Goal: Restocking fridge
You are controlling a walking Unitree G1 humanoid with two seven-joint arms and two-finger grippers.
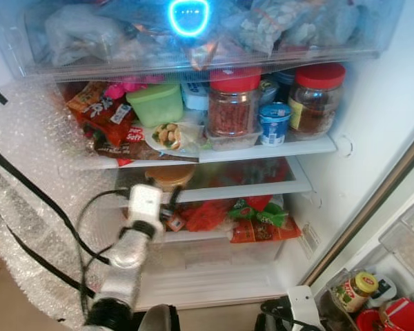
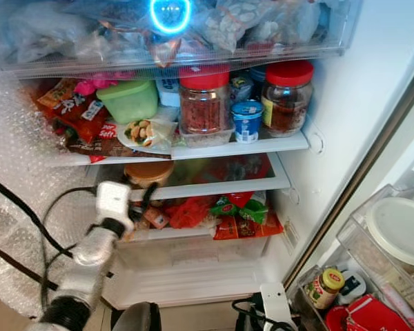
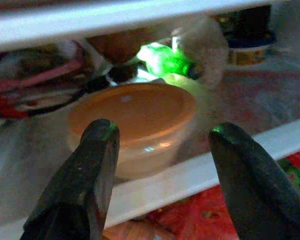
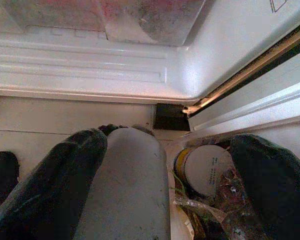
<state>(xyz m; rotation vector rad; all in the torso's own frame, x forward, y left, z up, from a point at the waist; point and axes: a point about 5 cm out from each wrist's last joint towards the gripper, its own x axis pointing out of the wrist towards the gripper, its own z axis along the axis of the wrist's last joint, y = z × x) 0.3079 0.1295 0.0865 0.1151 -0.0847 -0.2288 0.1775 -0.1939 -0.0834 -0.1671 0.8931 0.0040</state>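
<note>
Left gripper (image 3: 160, 175) spread wide at the middle shelf (image 1: 262, 187) edge, just short of the round orange-lidded tub (image 3: 132, 125) under the low glass shelf above. Right gripper (image 4: 160, 185) low by the door, parted around a smooth grey bottle (image 4: 127, 185), contact unclear.

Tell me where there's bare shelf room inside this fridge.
Best spot: the middle glass shelf, bare to the right of the orange-lidded round tub that the left tool faces, open. The top shelf is crowded, from red snack packets to red-lidded jars. The lower shelf holds red and green packets.
</note>
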